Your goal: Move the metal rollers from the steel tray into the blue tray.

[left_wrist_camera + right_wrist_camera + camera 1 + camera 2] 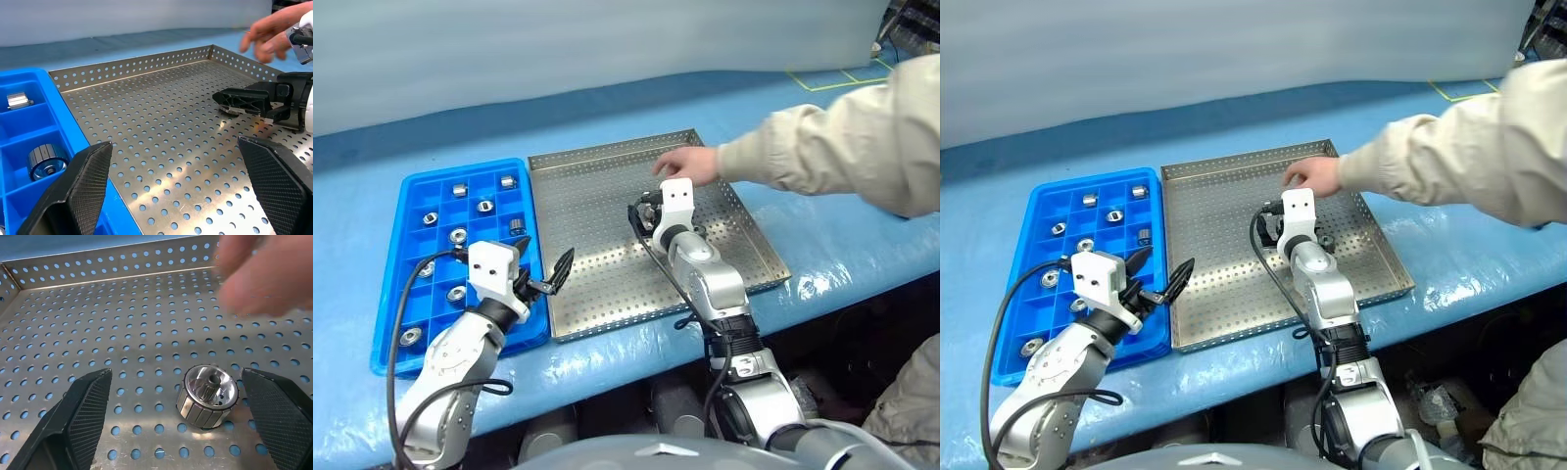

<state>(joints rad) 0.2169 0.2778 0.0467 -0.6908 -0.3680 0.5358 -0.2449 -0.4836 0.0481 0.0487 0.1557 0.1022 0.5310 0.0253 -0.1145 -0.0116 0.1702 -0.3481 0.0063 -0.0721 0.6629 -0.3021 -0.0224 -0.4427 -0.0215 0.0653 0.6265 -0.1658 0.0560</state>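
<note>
Silver ribbed metal roller (208,397) lies on the perforated steel tray (597,196), between the right gripper's (181,423) spread jaws, ungrasped. Bright blue gridded plastic tray (401,245), left, holds other rollers (458,236). Left gripper (546,277) hovers spread wide, empty. A person's hand (690,164) reaches over the tray's far side.

Most of the steel tray (597,284) floor lies bare before you, open toward its near-left part and its edge by the blue tray (396,323). A person's hand (688,164) and sleeve (832,147) reach over the steel tray's far-right corner, just beyond your right tool (176,416). One roller (207,395) sits on the steel tray between that tool's wide-apart fingers. Your left tool (181,191) hangs open at the steel tray's near-left rim.
</note>
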